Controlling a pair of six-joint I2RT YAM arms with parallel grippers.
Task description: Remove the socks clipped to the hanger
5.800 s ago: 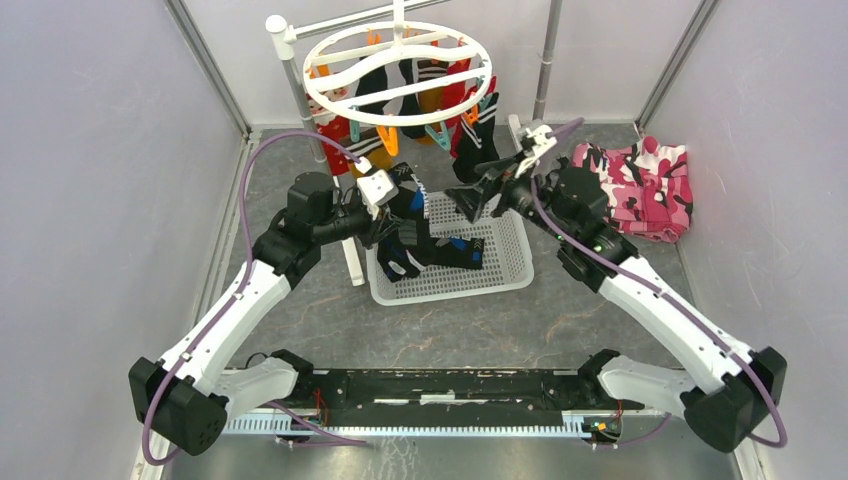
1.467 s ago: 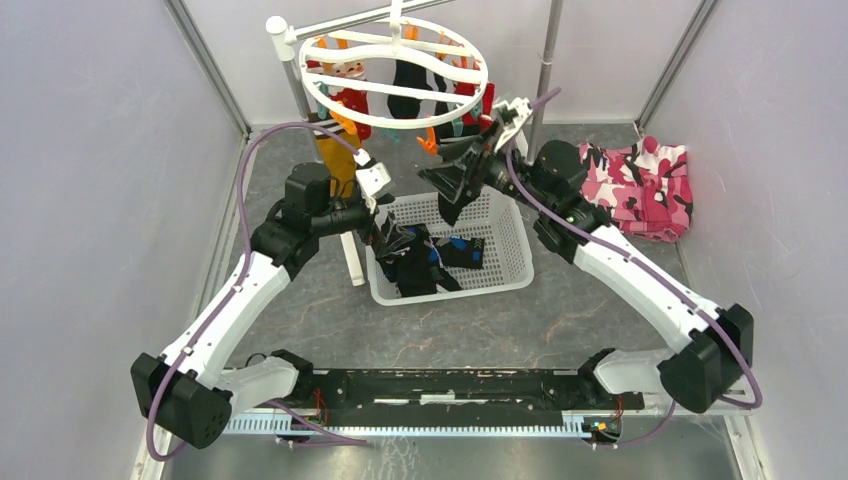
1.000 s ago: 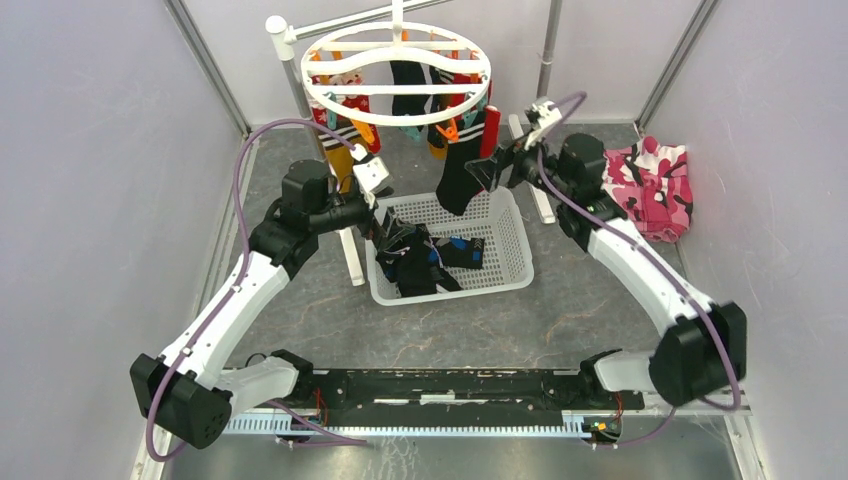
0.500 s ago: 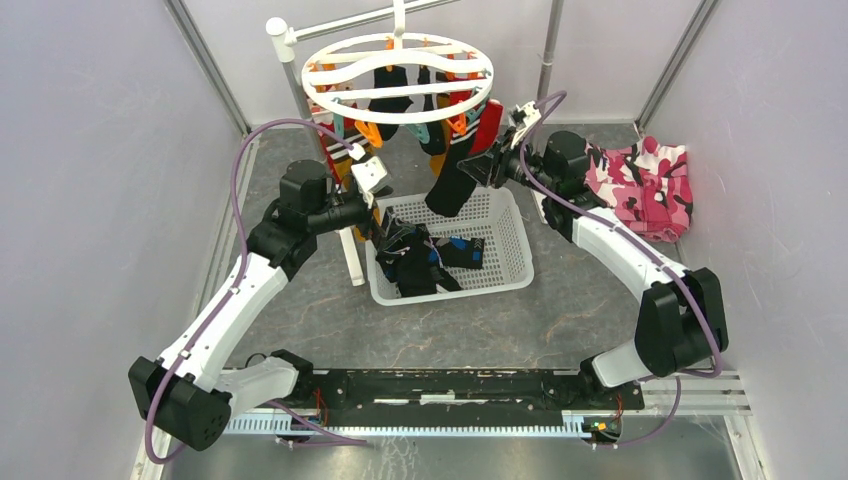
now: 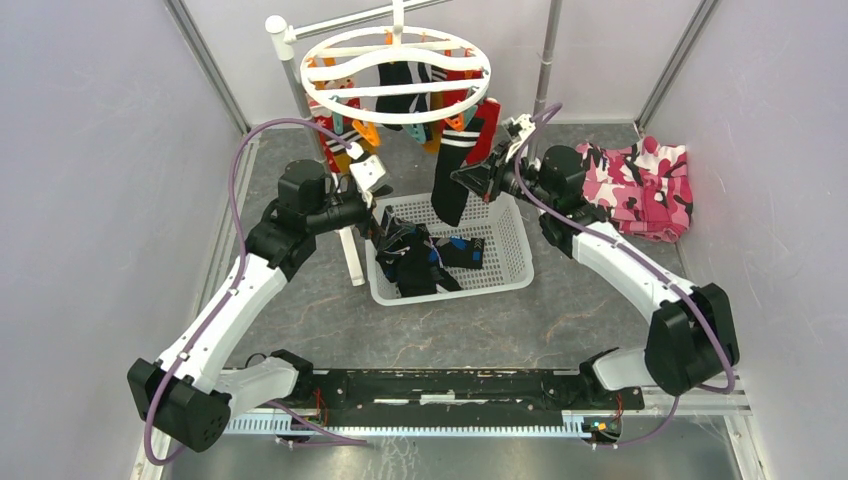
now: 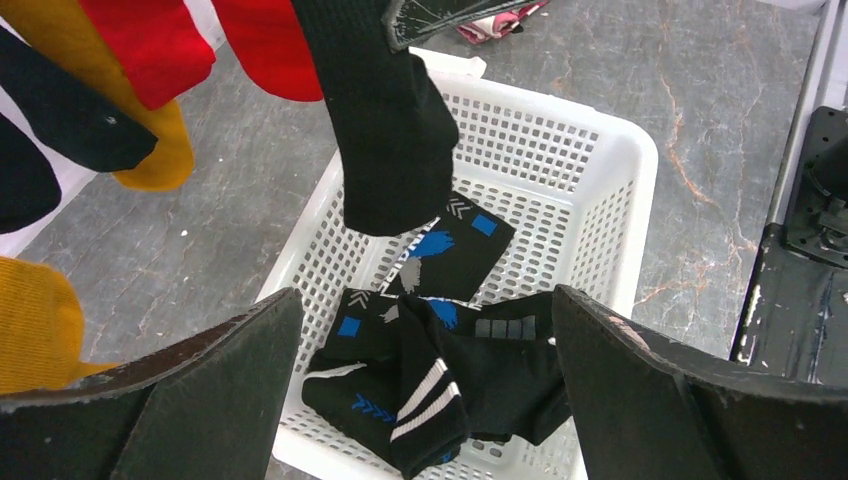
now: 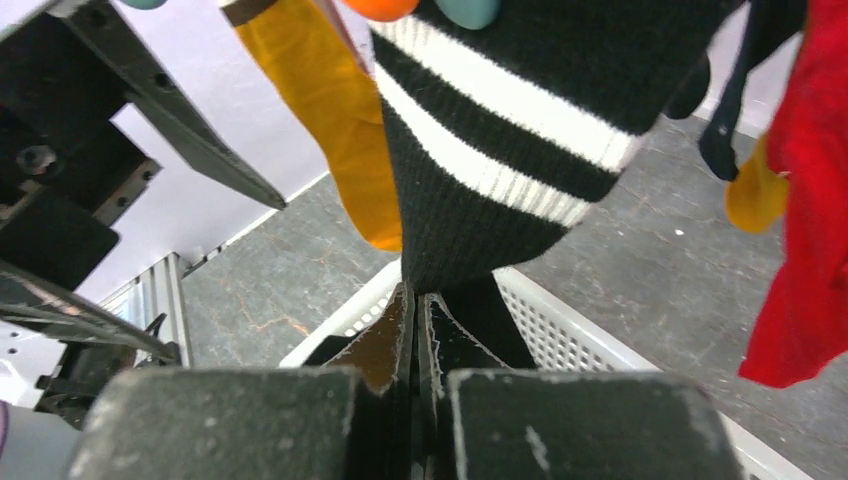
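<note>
The hanger (image 5: 395,75), a round white ring with orange and teal clips, hangs at the back with several red, mustard and black socks (image 5: 350,130) clipped under it. One black sock (image 5: 450,180) with white stripes dangles from its right side above the basket. My right gripper (image 5: 468,180) is shut on the side of this black sock (image 7: 490,150), with the fingertips of the right gripper (image 7: 415,300) pinching its lower leg. My left gripper (image 6: 425,300) stands wide open over the basket, holding nothing. The black sock (image 6: 385,130) hangs ahead of it.
A white perforated basket (image 5: 520,250) under the hanger holds several black socks (image 6: 440,370). The hanger's white stand pole (image 5: 300,90) rises left of the basket. A pink camouflage cloth (image 5: 645,185) lies at the right. Mustard (image 7: 330,110) and red (image 7: 810,200) socks hang beside the held one.
My right gripper went from open to shut on the striped black sock and shifted slightly left. The hanger ring swung and turned. The left arm stayed almost still.
</note>
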